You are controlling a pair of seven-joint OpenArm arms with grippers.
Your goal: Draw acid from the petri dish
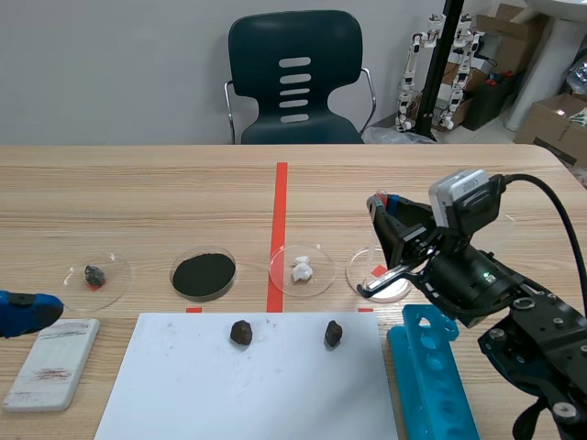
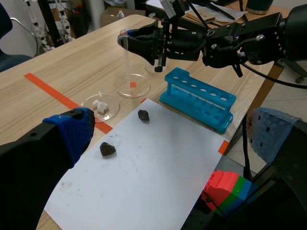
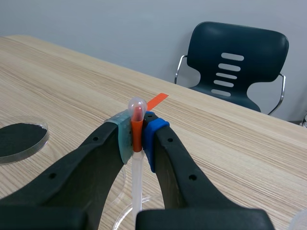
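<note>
One pipette (image 3: 136,107) in right gripper (image 3: 138,137), perhaps over dish (image 2: 142,90)

**Layout around the two jaws**

A clear plastic pipette with an orange collar (image 3: 136,139) stands upright between the right jaws. Directly under them, a clear round plastic petri dish (image 1: 360,266) sits on the wooden tabletop (image 1: 165,202). Left of these jaws, three more dishes lie in a row: a clear dish of white lumps (image 1: 302,269), then a dish of black powder (image 1: 203,273), then a dish with one grey stone (image 1: 94,275). A blue plastic tube rack (image 1: 431,376) lies below the right jaws, nearer the robot. Left of the rack, a white paper sheet (image 1: 183,394) carries two dark stones (image 1: 241,332) (image 1: 333,333). The left jaws are near the grey-stone dish, with a white rectangular slab (image 1: 52,362) beside them.
</note>
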